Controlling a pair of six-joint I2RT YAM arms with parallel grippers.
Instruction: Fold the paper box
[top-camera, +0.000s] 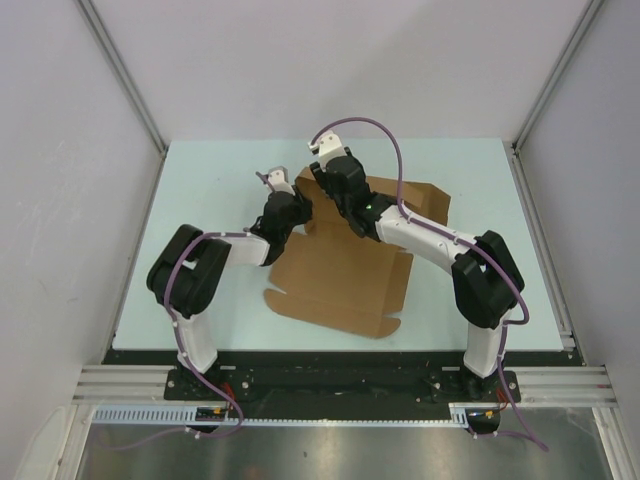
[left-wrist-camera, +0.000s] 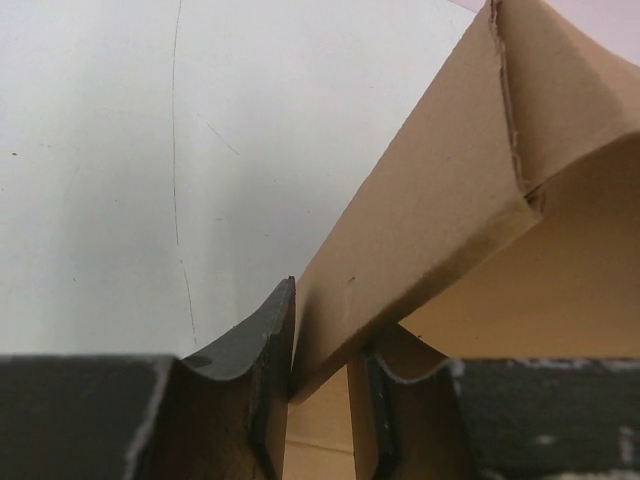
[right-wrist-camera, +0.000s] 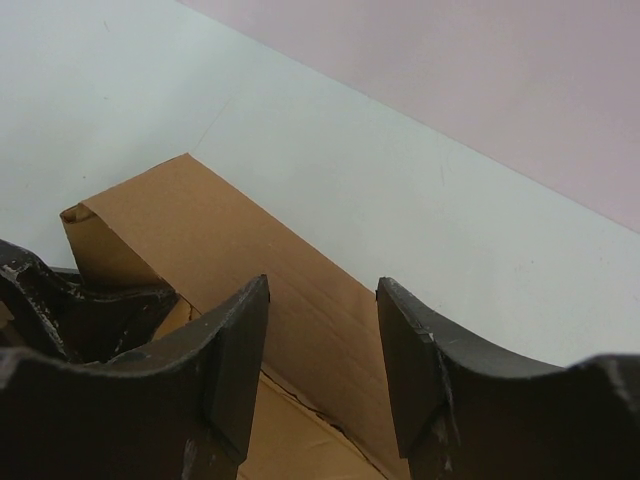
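Two sets of fingers were at the far left corner of the paper box (top-camera: 340, 275), which lay mostly flat and open on the bench (top-camera: 200, 190) between the arms, with one far flap (left-wrist-camera: 430, 200) already raised. We judged the step in hand to be standing that flap up and creasing it into a wall. The left fingers (left-wrist-camera: 265, 380) straddled its lower edge with only a narrow gap, the card touching at least the outer one; whether they truly pinched it we could not tell. The right fingers (right-wrist-camera: 235, 350) were spread apart just above the same folded strip, holding nothing. Next, we reckoned, the left would need a firm pinch to hold the flap upright while the right pressed along the crease or brought the neighbouring panel up to meet it.
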